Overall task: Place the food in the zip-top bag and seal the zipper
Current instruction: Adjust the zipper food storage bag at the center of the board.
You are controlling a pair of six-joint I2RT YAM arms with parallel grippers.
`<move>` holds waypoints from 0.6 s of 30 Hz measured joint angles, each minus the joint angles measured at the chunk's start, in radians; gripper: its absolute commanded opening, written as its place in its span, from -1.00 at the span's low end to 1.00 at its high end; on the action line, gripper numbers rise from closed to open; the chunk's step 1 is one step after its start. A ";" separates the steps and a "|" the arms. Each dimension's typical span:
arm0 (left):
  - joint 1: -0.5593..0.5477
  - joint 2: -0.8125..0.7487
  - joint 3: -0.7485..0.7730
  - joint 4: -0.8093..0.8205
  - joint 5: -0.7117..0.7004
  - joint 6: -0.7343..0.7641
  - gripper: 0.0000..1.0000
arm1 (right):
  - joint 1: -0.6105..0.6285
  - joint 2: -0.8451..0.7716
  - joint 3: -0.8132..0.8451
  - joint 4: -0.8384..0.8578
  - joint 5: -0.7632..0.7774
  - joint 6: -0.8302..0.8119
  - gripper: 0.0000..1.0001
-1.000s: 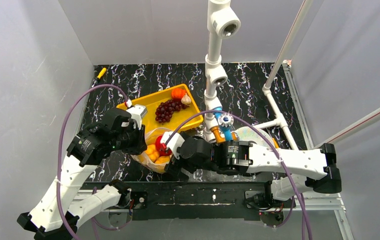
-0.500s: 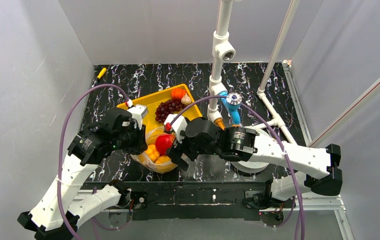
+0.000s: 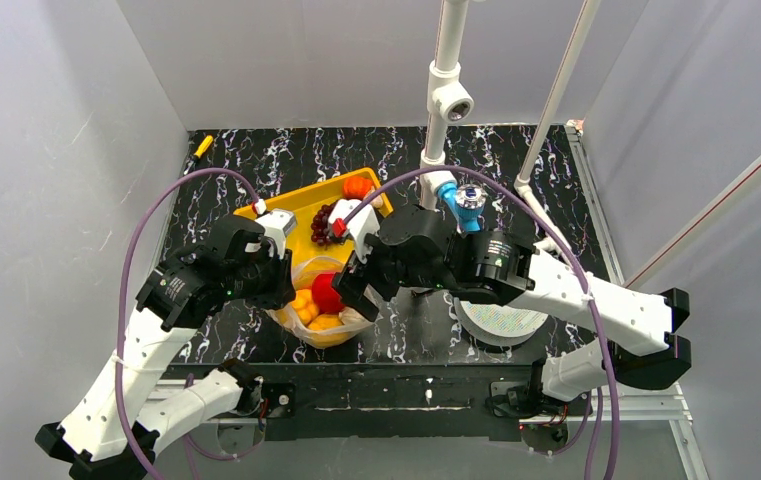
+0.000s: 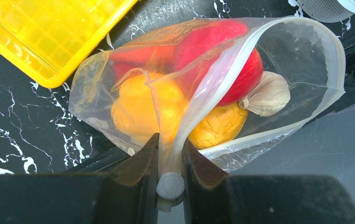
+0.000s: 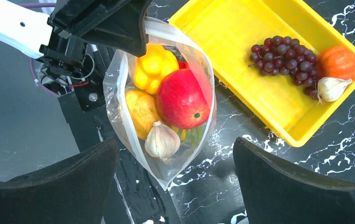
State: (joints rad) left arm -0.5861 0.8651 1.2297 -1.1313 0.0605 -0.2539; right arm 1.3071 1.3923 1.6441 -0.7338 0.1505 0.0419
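Left hand (image 4: 170, 156) pinches rim of the zip-top bag (image 4: 308, 65) (food (image 4: 219, 127) inside).

Zip-top bag (image 5: 166, 170): clear, crinkly, gaping open, zipper (image 4: 336, 60) hanging unsealed. Red apple (image 5: 182, 98), yellow pepper (image 5: 154, 65), orange peach (image 5: 140, 109) and garlic bulb (image 5: 162, 140) are sitting inside. Purple grapes (image 5: 282, 56), orange fruit (image 5: 336, 61) and second garlic (image 5: 331, 87) are lying in the yellow tray (image 5: 231, 42) beside it.
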 measured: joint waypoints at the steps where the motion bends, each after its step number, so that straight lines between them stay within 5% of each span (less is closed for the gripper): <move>1: 0.000 0.000 0.000 0.000 0.000 0.000 -1.00 | 0.000 0.004 0.013 -0.010 0.000 -0.002 0.97; 11: 0.000 -0.001 -0.001 0.000 -0.001 0.000 -1.00 | 0.042 0.006 0.113 -0.082 0.002 -0.038 0.97; 18: 0.000 -0.004 -0.006 -0.002 -0.007 0.000 -1.00 | 0.157 0.033 0.021 -0.087 0.117 -0.048 0.96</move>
State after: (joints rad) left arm -0.5861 0.8612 1.2236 -1.1338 0.0537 -0.2543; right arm 1.4642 1.4254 1.6649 -0.8212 0.2670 -0.0059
